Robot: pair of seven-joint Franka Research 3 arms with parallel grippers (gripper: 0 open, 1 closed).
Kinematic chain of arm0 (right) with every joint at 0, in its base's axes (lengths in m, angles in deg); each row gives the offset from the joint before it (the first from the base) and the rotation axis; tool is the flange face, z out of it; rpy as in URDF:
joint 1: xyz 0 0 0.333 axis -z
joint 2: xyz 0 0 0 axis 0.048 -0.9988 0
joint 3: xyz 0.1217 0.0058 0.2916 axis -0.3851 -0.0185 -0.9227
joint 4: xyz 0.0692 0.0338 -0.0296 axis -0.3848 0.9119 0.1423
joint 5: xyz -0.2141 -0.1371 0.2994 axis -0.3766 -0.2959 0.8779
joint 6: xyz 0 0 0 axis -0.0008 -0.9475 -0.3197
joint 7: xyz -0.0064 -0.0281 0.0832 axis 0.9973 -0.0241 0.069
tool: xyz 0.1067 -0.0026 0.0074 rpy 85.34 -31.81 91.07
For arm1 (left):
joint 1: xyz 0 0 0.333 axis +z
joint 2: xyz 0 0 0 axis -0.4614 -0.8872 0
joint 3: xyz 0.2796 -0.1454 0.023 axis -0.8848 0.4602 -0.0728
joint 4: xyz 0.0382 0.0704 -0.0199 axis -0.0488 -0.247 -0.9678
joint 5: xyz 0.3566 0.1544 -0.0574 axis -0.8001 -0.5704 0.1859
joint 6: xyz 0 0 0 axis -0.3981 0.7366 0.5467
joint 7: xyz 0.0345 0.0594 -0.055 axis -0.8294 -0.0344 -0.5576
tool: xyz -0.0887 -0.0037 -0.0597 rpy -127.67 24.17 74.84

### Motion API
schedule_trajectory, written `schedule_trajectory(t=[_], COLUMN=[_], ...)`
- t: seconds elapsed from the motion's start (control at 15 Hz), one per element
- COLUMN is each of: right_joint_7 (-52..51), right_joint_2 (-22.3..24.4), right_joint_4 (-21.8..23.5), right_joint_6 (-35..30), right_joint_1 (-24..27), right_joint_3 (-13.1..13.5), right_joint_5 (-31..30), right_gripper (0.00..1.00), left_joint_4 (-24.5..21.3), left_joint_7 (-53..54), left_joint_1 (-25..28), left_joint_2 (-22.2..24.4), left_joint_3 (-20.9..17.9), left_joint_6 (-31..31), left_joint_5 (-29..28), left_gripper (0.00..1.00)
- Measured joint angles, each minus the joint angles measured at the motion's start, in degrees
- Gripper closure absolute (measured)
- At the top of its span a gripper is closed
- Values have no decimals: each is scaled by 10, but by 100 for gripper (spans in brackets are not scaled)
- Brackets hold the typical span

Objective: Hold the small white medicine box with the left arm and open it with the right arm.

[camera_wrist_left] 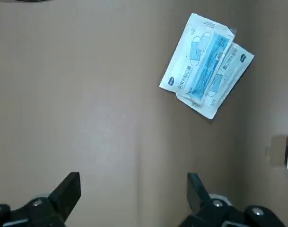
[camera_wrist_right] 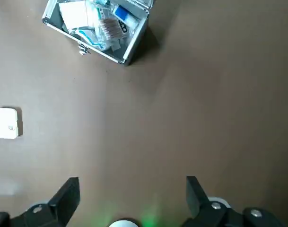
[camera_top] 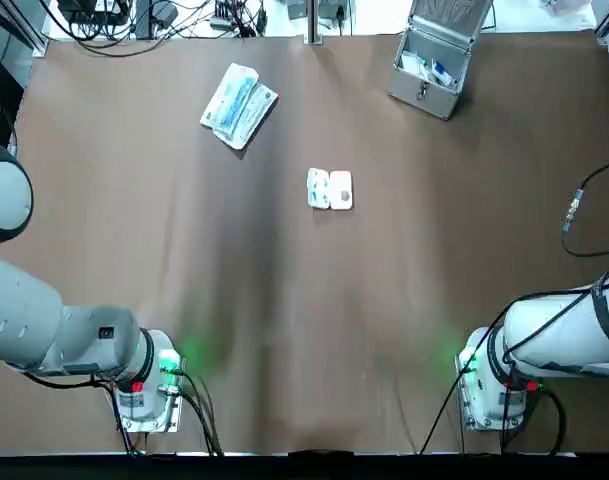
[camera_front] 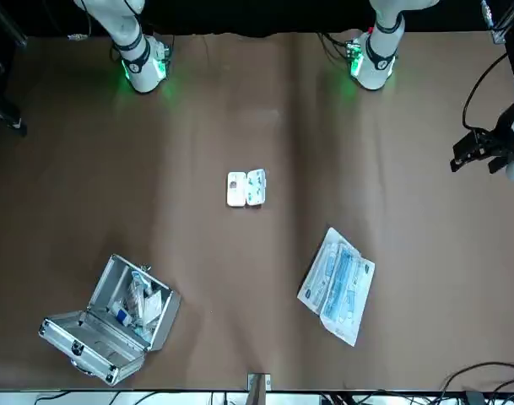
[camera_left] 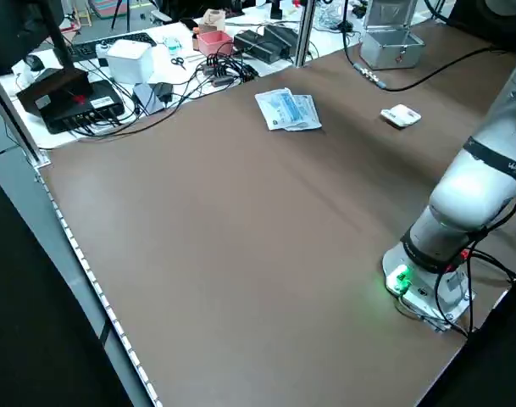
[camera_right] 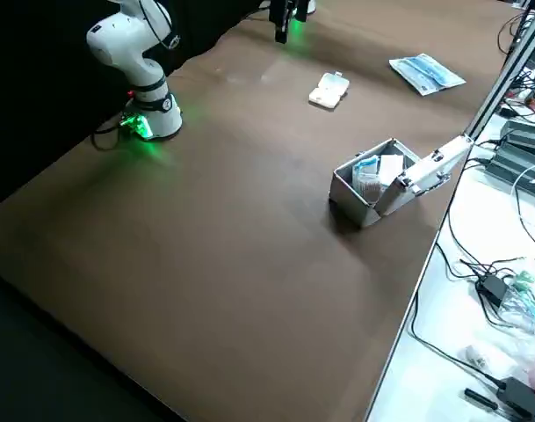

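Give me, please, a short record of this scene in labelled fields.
medicine box: small, white, at mid-table, nothing touching it
mask packets: two, overlapping, beyond the box towards the robot's left
metal case: lid open, supplies inside, far right of the table
left hand: open, raised over the table's left side, holding nothing
right hand: open, raised over the right side, holding nothing
table: brown surface

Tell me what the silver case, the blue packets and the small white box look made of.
Silver case: likely aluminium; brushed grey panels, bright edge trim, a metal latch.
Blue packets: thin plastic film; glossy, printed, lying flat.
Small white box: probably moulded plastic; smooth white shell with rounded corners, though too small to be sure.
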Motion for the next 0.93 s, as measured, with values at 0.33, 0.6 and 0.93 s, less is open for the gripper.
schedule_trajectory(t=[0.33, 0.6, 0.93], right_joint_7=[0, 0, 0], right_joint_2=[0, 1, 4], right_joint_4=[0, 0, 1], right_joint_6=[0, 0, 1], right_joint_1=[0, 0, -4], right_joint_3=[-5, -6, -10], right_joint_5=[0, 0, 0], right_gripper=[1, 1, 1], left_joint_4=[0, 0, 0], left_joint_7=[0, -32, -50], left_joint_1=[0, -7, -9], left_joint_2=[0, -10, -19], left_joint_3=[-1, 9, 40], left_joint_6=[0, -19, -31], left_joint_5=[0, 0, -19], left_gripper=[0, 0, 0])
